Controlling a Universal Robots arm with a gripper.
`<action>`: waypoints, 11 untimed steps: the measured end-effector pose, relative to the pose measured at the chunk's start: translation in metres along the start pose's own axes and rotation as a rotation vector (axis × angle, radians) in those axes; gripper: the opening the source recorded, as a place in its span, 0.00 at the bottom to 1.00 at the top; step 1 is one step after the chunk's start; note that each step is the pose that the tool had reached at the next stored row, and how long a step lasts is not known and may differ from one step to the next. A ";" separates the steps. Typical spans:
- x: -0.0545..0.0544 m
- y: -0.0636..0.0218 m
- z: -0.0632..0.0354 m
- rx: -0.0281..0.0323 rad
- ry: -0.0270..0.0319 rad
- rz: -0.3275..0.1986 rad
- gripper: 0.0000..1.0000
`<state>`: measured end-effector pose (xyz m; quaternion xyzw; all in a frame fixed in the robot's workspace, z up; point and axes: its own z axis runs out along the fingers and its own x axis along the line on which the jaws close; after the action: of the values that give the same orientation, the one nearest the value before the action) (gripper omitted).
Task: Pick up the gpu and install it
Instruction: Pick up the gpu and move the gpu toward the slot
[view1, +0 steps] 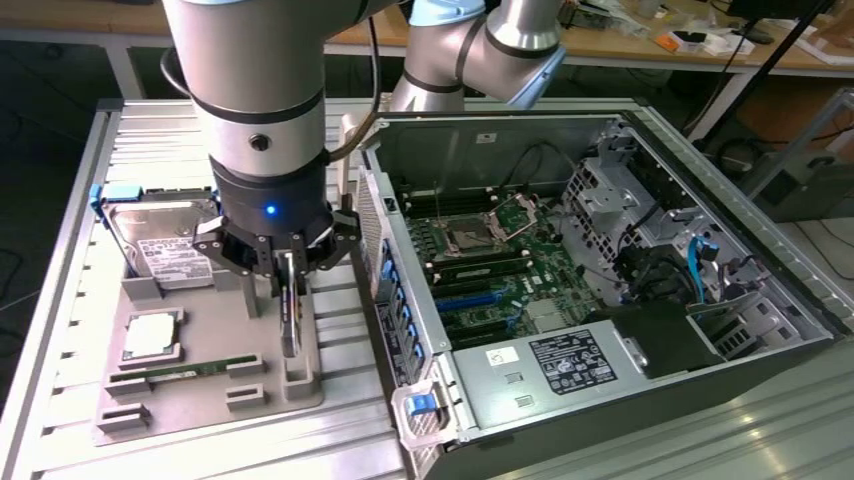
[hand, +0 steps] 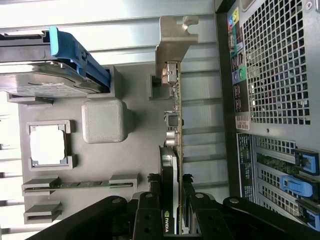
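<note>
Gripper (hand: 171, 192): fingers pinching the gpu (hand: 175, 150) by its cooler block, one each side.
Location of gpu: upright in the gripper, above the grey fixture tray (view1: 200, 405), at the exterior view's left of the open PC case (view1: 641, 430).
Technique (judgement): hold the pinch square, carry it to the case; any tilt risks snagging the bracket.

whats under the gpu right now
The gpu hangs above the grey holder tray, with the gripper closed on its top. Its bottom edge is in the air, clear of the tray.
</note>
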<state>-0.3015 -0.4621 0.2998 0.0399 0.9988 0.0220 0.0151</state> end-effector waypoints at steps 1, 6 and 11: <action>0.000 0.0000 -0.0006 0.0001 0.0001 0.000 0.27; 0.000 0.0002 -0.0039 0.0000 0.0000 0.000 0.27; 0.000 0.0003 -0.0073 0.0000 0.0000 0.000 0.27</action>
<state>-0.3015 -0.4621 0.3071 0.0399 0.9988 0.0220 0.0151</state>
